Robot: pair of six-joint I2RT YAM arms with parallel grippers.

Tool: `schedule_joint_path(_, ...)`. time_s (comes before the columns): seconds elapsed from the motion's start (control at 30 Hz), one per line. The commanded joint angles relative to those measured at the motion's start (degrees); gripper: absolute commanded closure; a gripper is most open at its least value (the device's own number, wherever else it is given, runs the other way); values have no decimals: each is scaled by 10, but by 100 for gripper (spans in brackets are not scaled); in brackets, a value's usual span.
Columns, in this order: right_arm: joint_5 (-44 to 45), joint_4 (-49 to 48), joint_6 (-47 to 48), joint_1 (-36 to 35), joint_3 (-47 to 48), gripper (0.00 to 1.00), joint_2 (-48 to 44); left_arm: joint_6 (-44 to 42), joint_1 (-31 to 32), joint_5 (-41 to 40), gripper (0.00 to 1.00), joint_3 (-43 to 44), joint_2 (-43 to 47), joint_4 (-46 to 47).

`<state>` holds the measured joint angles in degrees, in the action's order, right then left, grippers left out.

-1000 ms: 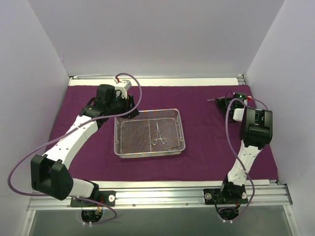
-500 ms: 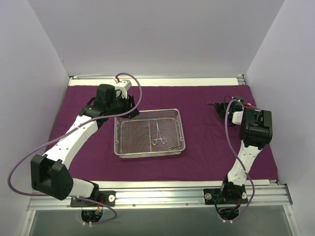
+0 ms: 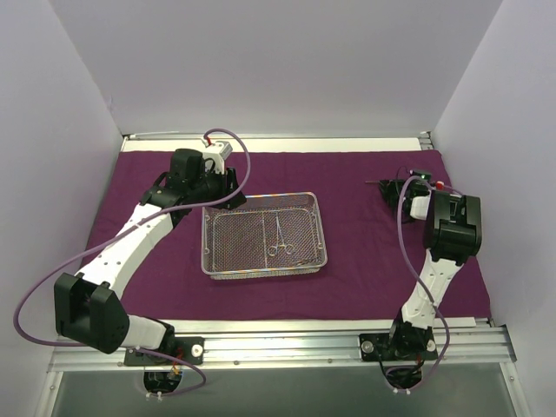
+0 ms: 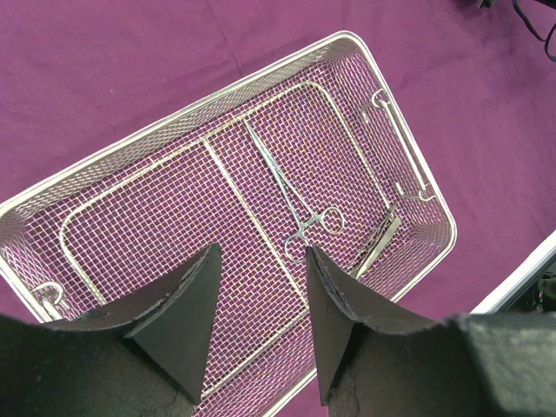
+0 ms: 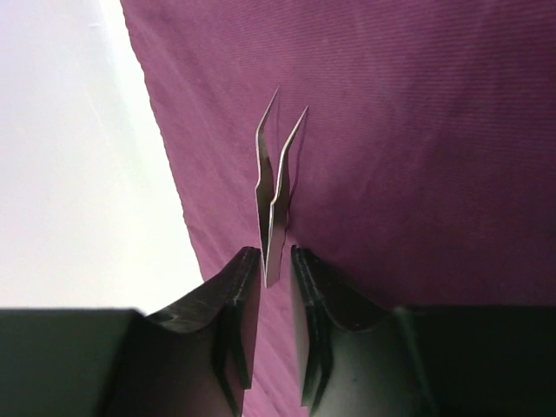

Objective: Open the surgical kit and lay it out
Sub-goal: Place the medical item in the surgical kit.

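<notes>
The purple cloth wrap (image 3: pixel 365 261) is spread flat, and the wire-mesh tray (image 3: pixel 323 234) sits on it mid-table. Inside, 1 scissor-handled clamp (image 4: pixel 291 195) lies crosswise, and a 2nd thin tool (image 4: pixel 380 245) rests by the tray's end wall. The left gripper (image 4: pixel 261 252) hangs over the tray's 10 o'clock corner, fingers apart, nothing between them. Out at 2 o'clock from the tray, the right gripper (image 5: pixel 274 254) has the tweezers (image 5: pixel 272 221) between narrow fingers by the cloth's edge. Gripping or just bracketing, I cannot tell.
</notes>
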<state>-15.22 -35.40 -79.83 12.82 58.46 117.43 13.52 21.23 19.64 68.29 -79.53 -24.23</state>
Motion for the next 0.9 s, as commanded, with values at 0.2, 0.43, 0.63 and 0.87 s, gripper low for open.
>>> schedule_joint_path(0.2,10,74,51,2,19,72,-73,5,-5,14,47,10,8,18)
schedule_joint_path(0.43,19,356,286,-76,196,72,-100,3,-7,11,47,5,10,15)
schedule_joint_path(0.63,61,586,540,-196,380,71,-126,-4,-20,33,47,-11,0,-6)
schedule_joint_path(0.87,-27,695,759,-328,452,62,-146,-15,-25,65,47,-25,-5,-38)
